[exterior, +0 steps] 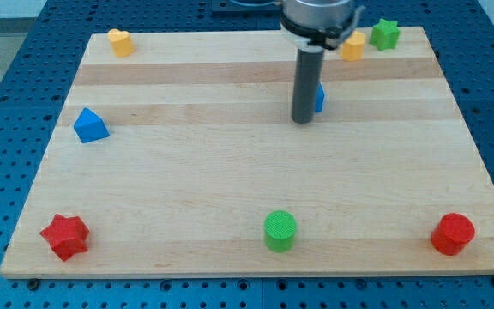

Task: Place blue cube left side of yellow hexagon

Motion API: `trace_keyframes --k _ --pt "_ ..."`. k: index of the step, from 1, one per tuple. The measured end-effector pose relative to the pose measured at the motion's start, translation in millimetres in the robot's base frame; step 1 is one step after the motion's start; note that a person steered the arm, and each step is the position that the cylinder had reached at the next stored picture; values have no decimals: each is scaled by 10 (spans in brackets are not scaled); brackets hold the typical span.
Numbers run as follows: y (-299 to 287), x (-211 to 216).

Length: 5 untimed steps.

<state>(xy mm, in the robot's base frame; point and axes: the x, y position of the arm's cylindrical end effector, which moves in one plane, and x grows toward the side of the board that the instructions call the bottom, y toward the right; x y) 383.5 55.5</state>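
Note:
The blue cube (319,98) sits in the upper middle of the wooden board, mostly hidden behind my rod; only its right edge shows. My tip (303,121) rests on the board directly at the cube's left and front, touching or nearly touching it. The yellow hexagon (353,45) lies near the view's top edge, up and to the right of the cube, partly covered by the arm's body. The cube is below and slightly left of the hexagon.
A green star (385,33) sits just right of the yellow hexagon. A yellow heart (121,41) is at top left. A blue triangular block (90,125) is at left. A red star (64,236), green cylinder (280,230) and red cylinder (452,233) line the bottom.

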Motion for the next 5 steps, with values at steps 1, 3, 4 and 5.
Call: trace_keyframes --k 1,3,4,5 --pt "-16 -407" --pt "-60 -979" --pt "-46 -331" --pt "247 20"
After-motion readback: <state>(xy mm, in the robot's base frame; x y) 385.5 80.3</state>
